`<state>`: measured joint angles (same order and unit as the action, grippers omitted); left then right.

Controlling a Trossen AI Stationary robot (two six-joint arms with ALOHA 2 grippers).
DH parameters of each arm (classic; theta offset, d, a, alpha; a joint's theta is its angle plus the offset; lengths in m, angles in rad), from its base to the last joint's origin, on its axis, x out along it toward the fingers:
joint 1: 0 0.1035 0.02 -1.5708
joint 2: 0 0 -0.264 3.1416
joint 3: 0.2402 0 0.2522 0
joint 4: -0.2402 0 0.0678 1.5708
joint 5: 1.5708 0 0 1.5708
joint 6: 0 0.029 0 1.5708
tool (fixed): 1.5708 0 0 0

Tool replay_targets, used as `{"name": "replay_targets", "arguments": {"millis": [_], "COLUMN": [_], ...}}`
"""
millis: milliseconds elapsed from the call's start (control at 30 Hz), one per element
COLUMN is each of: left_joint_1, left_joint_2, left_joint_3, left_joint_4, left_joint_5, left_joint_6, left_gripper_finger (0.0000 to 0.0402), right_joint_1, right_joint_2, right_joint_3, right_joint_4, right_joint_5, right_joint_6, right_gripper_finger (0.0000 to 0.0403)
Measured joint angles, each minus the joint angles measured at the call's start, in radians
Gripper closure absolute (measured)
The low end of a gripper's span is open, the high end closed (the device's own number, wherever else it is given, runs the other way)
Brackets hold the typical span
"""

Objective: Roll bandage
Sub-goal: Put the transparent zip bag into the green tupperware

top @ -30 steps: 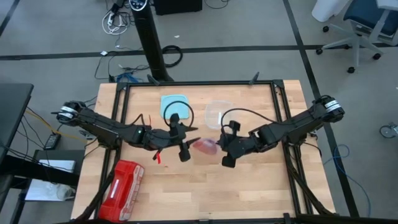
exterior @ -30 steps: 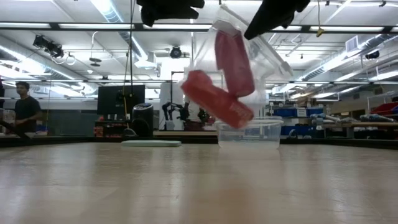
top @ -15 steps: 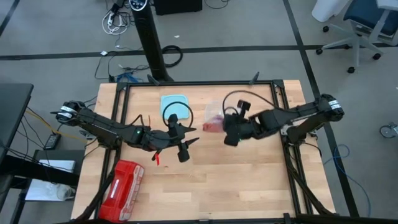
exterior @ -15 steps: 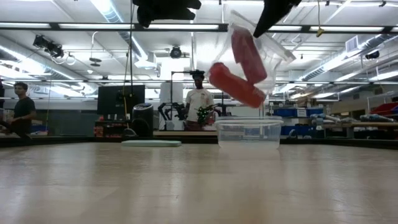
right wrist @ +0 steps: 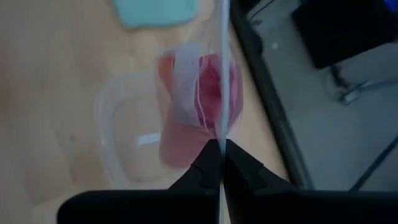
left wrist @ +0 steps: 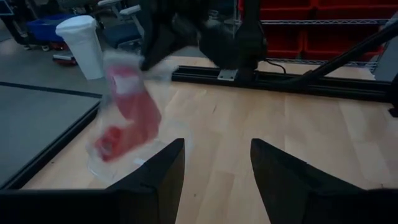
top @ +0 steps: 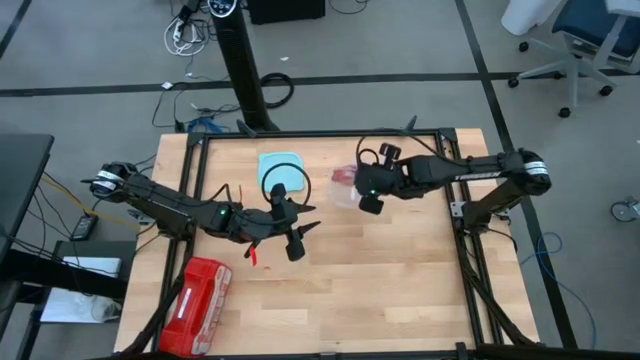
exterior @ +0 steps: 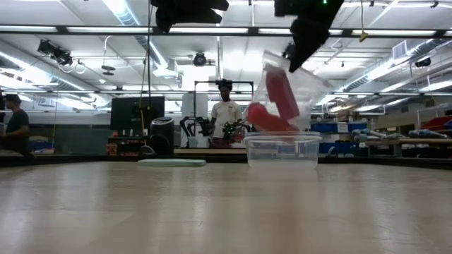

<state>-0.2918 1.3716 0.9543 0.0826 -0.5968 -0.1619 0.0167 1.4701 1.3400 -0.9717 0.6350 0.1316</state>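
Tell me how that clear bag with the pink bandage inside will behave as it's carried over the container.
Probably floppy: the clear bag hangs slack from the right tool, which pinches only its edge. Likely to swing, since the bandage sags low in it as the main weight. Probably light too: the clear container beneath looks thin, so a bump might shift it.

In the left wrist view the bandage (left wrist: 127,118) inside its clear bag (left wrist: 124,93) is smeared by blur. The low view cuts both arms off at its top edge. The container (top: 345,185) is partly hidden under the right gripper (top: 368,200).
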Motion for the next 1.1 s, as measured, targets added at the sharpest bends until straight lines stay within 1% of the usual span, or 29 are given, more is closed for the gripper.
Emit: {"name": "replay_targets", "arguments": {"millis": [200, 333, 433, 600, 733, 833, 967, 1100], "left_joint_1": [0.000, 0.000, 0.000, 0.000, 0.000, 0.000, 0.002, 0.002], "left_joint_2": [0.000, 0.000, 0.001, 0.001, 0.001, 0.001, 0.001, 0.001], "left_joint_3": [0.000, 0.000, 0.000, 0.000, -0.001, -0.001, -0.001, -0.001], "left_joint_4": [0.000, 0.000, 0.000, 0.000, 0.000, -0.001, -0.004, -0.012], "left_joint_5": [0.000, 0.012, 0.032, 0.032, 0.032, 0.032, 0.032, 0.032], "left_joint_6": [-0.001, -0.007, -0.007, -0.007, -0.007, -0.007, -0.006, -0.005], "left_gripper_finger": [0.0215, 0.0215, 0.0215, 0.0215, 0.0215, 0.0215, 0.0215, 0.0215], "right_joint_1": [-0.025, -0.038, -0.065, -0.148, -0.211, -0.242, -0.258, -0.264], "right_joint_2": [0.002, 0.001, 0.001, 0.001, 0.003, 0.035, 0.119, 0.174], "right_joint_3": [-0.070, -0.071, -0.071, -0.071, -0.071, -0.070, -0.070, -0.070], "right_joint_4": [0.022, 0.038, 0.069, 0.108, 0.126, 0.136, 0.152, 0.171], "right_joint_5": [-0.128, -0.252, -0.264, -0.270, -0.320, -0.348, -0.362, -0.341], "right_joint_6": [-0.043, -0.121, -0.159, -0.217, -0.251, -0.266, -0.304, -0.311], "right_gripper_finger": [0.0399, 0.0399, 0.0399, 0.0399, 0.0399, 0.0398, 0.0394, 0.0393]}}
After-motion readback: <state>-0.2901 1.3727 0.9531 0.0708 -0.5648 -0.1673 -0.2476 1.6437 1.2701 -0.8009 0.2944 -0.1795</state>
